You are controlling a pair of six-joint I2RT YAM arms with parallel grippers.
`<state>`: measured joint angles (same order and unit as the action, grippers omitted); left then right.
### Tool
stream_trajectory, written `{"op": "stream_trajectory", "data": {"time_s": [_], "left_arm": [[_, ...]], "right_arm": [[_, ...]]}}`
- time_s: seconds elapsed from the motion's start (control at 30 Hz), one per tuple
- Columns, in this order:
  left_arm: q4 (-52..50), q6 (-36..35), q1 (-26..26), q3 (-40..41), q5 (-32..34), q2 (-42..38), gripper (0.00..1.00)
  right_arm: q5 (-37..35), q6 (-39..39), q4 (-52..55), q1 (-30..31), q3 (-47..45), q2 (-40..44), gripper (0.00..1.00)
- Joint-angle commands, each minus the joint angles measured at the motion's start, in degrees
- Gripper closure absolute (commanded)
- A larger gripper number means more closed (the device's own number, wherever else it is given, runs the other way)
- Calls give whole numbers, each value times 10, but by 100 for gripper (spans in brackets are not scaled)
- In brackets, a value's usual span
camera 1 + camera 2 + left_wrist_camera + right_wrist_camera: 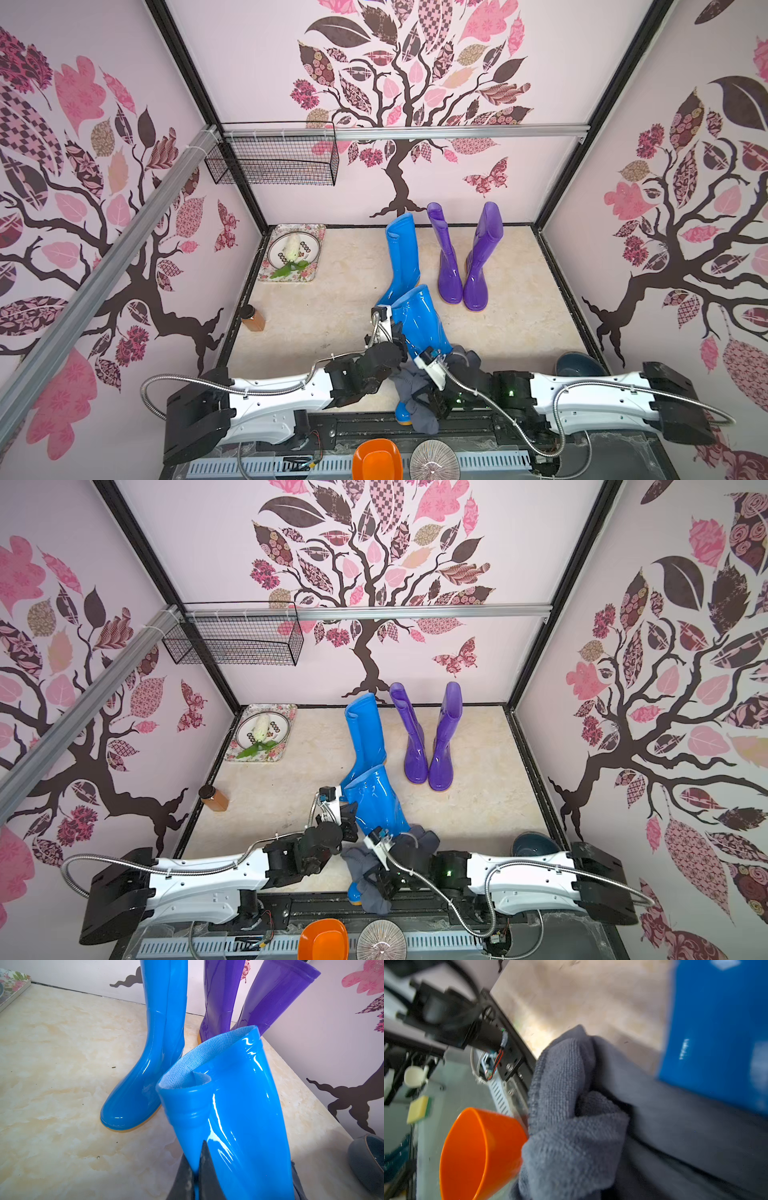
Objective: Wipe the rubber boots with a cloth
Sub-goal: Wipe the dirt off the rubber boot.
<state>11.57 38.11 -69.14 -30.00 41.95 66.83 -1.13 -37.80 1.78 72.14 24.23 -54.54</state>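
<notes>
Right now the near blue boot (422, 322) sits at the lower centre of both top views. It is tilted, with its toe at the front edge of the table (332, 299) and its open rim leaning toward the far blue boot (401, 257), which stands upright just behind it. The cloth (415, 388) is draped over the lower shaft and foot of the near boot, touching it, and is bunched around the right gripper (432, 405). The jaws themselves are buried in grey folds, but the right wrist view shows the fabric gathered tight before the camera, so I judge them clenched on the cloth. The left gripper (196, 1167) pinches the shaft wall of the near boot, at the bottom centre of its wrist view, steadying it. The purple boots (465, 266) stand upright as a pair right of centre, apart from the blue ones. The step in hand looks like wiping the near blue boot's shaft. The next move calls for dragging the cloth along the glossy shaft with steady pressure while the left grip resists the push, since a tall soft boot may buckle or tip.
</notes>
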Motion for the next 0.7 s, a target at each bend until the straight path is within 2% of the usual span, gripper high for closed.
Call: {"op": "stream_trajectory", "data": {"time_s": [0.0,0.2,0.3,0.4,0.47,0.53,0.6,0.63,0.67], "left_arm": [[13,9,2,-1,8,-7,100],[12,15,2,10,-2,-8,100],[7,21,2,15,-6,-12,100],[3,21,3,17,-7,-17,100],[1,22,3,17,-7,-19,100],[1,24,2,17,-10,-20,100],[-2,24,2,17,-13,-20,100],[-4,25,1,18,-14,-22,100],[-6,26,1,19,-15,-24,100]], "right_arm": [[-79,-44,120,-89,-21,65,100],[-123,-81,215,-195,-9,136,100],[-28,-77,178,-257,-18,118,100],[90,-64,99,-258,-14,63,100],[124,-58,85,-254,2,31,100],[71,-62,125,-255,19,20,100],[-22,-71,172,-266,19,36,100],[-52,-74,179,-282,6,51,100],[-47,-71,181,-315,-7,66,100]]}}
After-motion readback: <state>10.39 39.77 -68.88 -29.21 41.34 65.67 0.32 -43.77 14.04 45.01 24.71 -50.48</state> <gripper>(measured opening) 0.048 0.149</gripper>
